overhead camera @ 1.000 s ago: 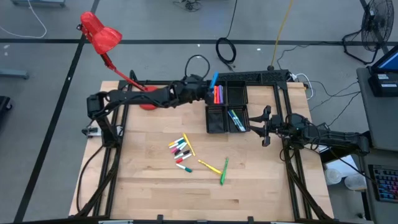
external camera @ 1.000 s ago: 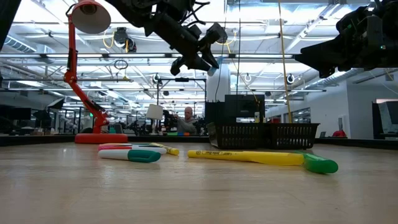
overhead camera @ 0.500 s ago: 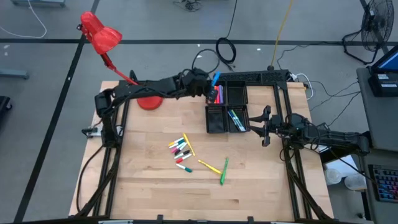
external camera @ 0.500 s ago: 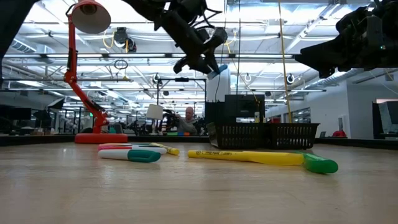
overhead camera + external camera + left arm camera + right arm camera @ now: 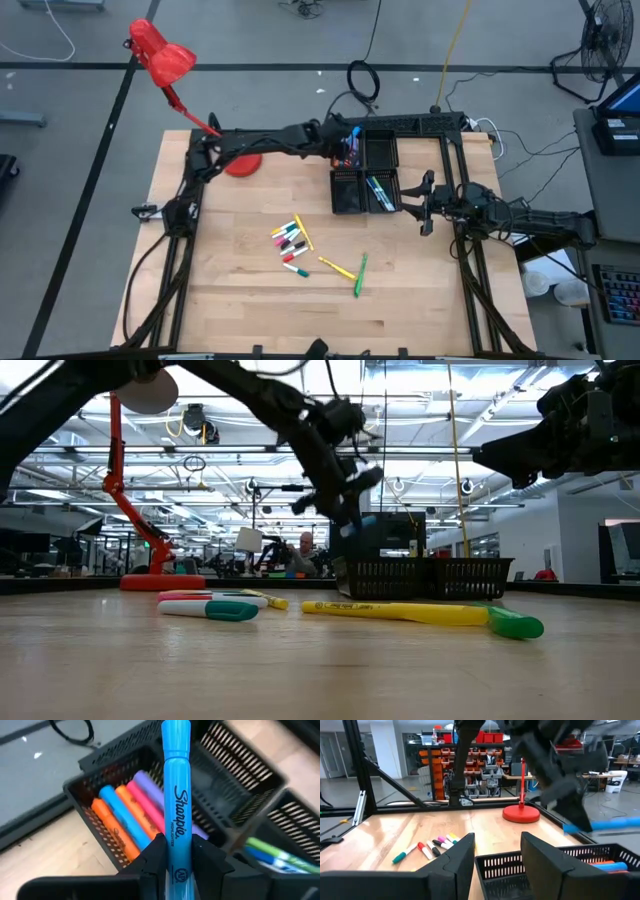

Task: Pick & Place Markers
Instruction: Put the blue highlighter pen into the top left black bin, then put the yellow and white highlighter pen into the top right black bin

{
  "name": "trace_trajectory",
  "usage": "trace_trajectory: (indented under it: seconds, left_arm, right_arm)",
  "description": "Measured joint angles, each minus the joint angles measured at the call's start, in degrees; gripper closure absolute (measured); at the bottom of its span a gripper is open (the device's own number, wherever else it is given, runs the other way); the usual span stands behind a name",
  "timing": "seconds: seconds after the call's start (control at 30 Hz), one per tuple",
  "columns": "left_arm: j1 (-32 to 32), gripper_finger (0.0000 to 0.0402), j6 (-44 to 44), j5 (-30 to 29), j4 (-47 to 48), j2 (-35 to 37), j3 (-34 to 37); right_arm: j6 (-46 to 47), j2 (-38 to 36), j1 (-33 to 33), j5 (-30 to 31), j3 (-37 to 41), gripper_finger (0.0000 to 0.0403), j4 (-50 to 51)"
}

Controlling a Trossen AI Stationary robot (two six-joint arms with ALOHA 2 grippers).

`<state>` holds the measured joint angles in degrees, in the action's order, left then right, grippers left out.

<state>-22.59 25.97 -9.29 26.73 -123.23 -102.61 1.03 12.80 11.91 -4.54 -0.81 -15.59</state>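
While clamped in left pincer (image 5: 178,851), blue marker (image 5: 177,795) over tray (image 5: 87,785)

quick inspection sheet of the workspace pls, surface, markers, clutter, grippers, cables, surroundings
surface: light wooden table, bare wood at the near edge
job's things: blue marker in the left gripper; loose mixed-colour markers mid-table; more in the black mesh tray
clutter: red desk lamp
grippers: left shut on the blue marker above the tray; right gripper open, waiting beside the tray
cables: black coil on the floor
surroundings: person far behind
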Motion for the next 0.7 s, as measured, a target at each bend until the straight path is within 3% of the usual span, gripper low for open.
trace_trajectory:
  seconds: [0.37, 0.7]
  left_arm:
    - [-1.3, 0.0317, 0.0, 0.3, -2.1, -1.3, 0.0]
    - [-0.8, 0.0222, -0.2, 0.4, -4.2, -1.3, 0.0]
  right_arm:
    - [0.0, 0.0, 0.0, 0.0, 0.0, 0.0257, 0.0]
    - [0.0, 0.0, 0.0, 0.0, 0.0, 0.0257, 0.0]
